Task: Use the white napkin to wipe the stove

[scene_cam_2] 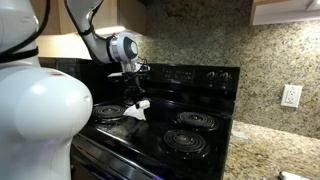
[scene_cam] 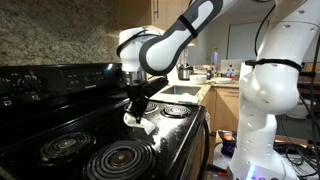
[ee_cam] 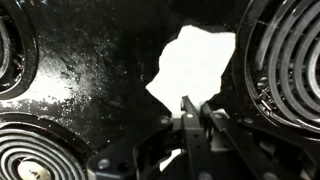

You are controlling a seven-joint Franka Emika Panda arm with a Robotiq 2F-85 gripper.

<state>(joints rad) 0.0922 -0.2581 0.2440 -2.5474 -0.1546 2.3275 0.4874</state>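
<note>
The white napkin (ee_cam: 195, 60) lies crumpled on the glossy black stove (ee_cam: 90, 70), in the middle between the coil burners. My gripper (ee_cam: 196, 106) points down onto the napkin's near edge, fingers pressed together with white paper showing on both sides of them. In both exterior views the gripper (scene_cam: 135, 106) (scene_cam_2: 133, 92) stands upright over the stove (scene_cam: 100, 125) (scene_cam_2: 150, 130) with the napkin (scene_cam: 141, 122) (scene_cam_2: 138, 108) bunched at its tips against the cooktop.
Coil burners ring the napkin: one right (ee_cam: 290, 60), one lower left (ee_cam: 35, 155), one far left (ee_cam: 10, 45). The raised control panel (scene_cam: 50, 78) (scene_cam_2: 195, 75) stands behind. A counter with a sink (scene_cam: 185, 90) adjoins the stove; a granite counter (scene_cam_2: 270, 150) lies beside it.
</note>
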